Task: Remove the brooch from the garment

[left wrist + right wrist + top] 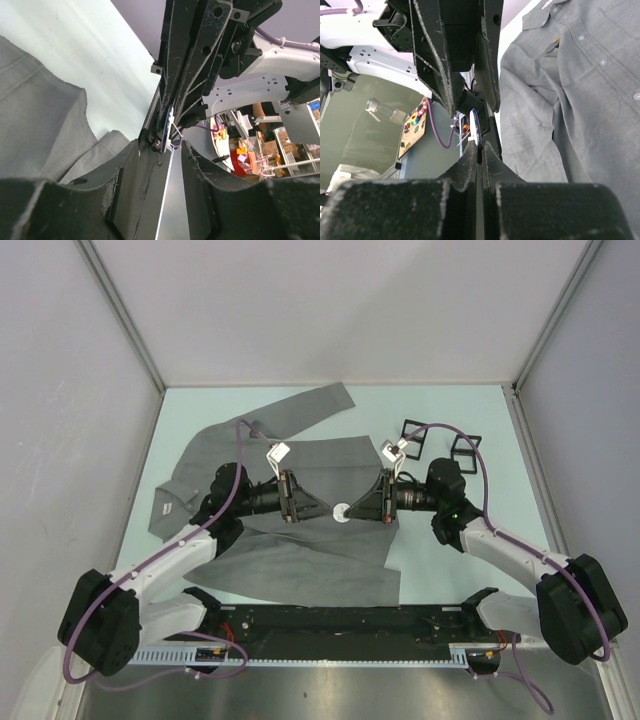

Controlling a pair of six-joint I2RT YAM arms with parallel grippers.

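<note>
The grey garment (pixel 300 465) lies spread on the table, its buttons showing in the right wrist view (pixel 570 100). The brooch (pixel 341 511) is a small white disc held in the air between the two grippers, which face each other. My right gripper (pixel 358 510) is shut on its edge (pixel 476 131), and its thin pin sticks out free of the cloth. My left gripper (pixel 318 508) is open just to the left of it. In the left wrist view, the brooch (pixel 167 125) sits edge-on beyond the parted fingers (pixel 135 185).
Two black rectangular frames (pixel 412 430) (pixel 464 450) lie on the table at the back right. A white label (pixel 166 508) shows at the garment's collar on the left. Grey walls close off the table at the back and sides.
</note>
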